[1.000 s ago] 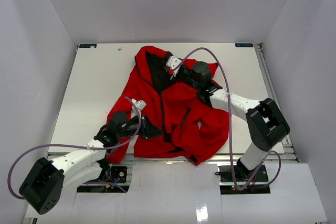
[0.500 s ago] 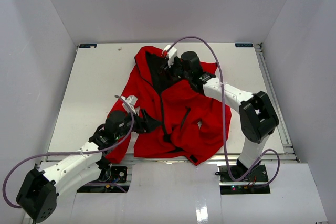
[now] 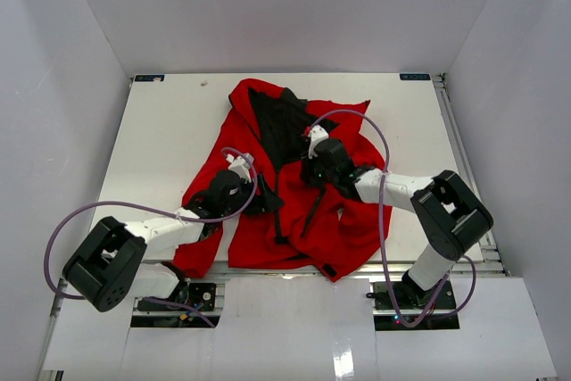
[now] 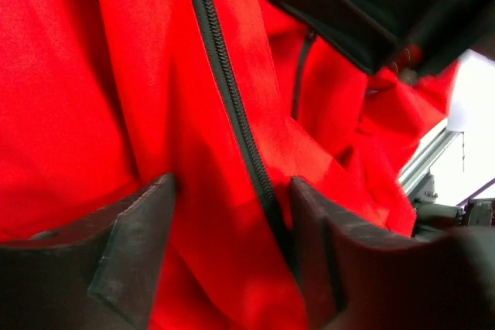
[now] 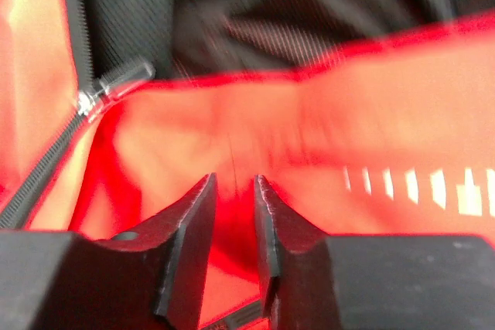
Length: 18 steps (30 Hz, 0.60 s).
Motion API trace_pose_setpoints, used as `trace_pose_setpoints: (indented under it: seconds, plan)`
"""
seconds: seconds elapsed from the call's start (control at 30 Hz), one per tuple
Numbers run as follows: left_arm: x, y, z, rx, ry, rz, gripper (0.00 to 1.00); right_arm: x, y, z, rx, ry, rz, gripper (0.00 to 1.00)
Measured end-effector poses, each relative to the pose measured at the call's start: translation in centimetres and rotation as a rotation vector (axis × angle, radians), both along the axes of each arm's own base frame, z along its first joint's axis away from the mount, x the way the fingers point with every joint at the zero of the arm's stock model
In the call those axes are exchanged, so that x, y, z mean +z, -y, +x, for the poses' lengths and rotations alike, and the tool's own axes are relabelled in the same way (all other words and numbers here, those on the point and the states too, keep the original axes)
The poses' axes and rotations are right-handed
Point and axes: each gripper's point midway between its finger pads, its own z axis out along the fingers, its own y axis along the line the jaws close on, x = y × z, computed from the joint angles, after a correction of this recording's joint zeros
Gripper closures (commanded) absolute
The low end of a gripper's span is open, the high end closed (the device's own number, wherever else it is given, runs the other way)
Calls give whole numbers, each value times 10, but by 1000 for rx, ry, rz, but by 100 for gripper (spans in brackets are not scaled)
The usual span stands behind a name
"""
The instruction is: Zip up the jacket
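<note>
The red jacket point(image 3: 348, 220) lies crumpled in the middle of the white table point(image 3: 161, 131), its collar spread so the black lining point(image 3: 277, 122) shows. My left gripper point(image 3: 268, 204) hovers low over the lower front. In the left wrist view this gripper point(image 4: 232, 191) is open, with a red fold and the closed dark zipper point(image 4: 232, 106) between its fingers. My right gripper point(image 3: 306, 174) sits at chest height. In the right wrist view it point(image 5: 233, 183) shows a narrow gap over red fabric, right of the zipper slider point(image 5: 93, 98) and left of the white lettering point(image 5: 418, 187).
Purple cables point(image 3: 375, 131) loop above both arms over the jacket. A metal rail point(image 3: 464, 158) runs along the table's right edge. White walls close in the back and both sides. The right arm's elbow point(image 3: 455, 216) stands beside the jacket's right sleeve.
My right gripper came down from the collar to the chest and its jaws parted. My left gripper moved toward the collar over the jacket front and opened. More black lining shows at the collar.
</note>
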Motion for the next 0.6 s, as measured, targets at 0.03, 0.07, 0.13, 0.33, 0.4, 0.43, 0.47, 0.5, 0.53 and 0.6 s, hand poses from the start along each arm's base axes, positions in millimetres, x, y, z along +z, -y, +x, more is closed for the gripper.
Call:
trace_pose_setpoints:
  seconds: [0.03,0.07,0.13,0.33,0.4,0.43,0.47,0.5,0.53,0.6]
  plan:
    - [-5,0,0,-4,-5,8,60,-5,6,-6,-21,-2,0,71]
    - [-7,0,1,-7,-4,13,72,-8,11,-11,-40,-3,1,71]
    - [-9,1,2,-11,5,18,91,-12,17,-16,-75,5,10,72]
    - [-9,1,1,-41,46,31,100,-8,27,-21,-141,39,59,70]
    - [-9,1,0,-53,64,39,100,-2,28,-21,-145,58,67,68]
    - [-9,1,-1,-58,73,46,100,3,28,-21,-143,71,72,68]
    - [-9,1,-2,-62,87,58,100,12,27,-20,-139,90,84,64]
    - [-7,2,-3,-68,100,65,100,24,26,-18,-135,114,101,60]
    - [-5,2,-5,-72,114,73,100,36,25,-17,-130,137,119,58]
    - [-1,2,-7,-77,142,91,100,67,17,-13,-110,189,173,56]
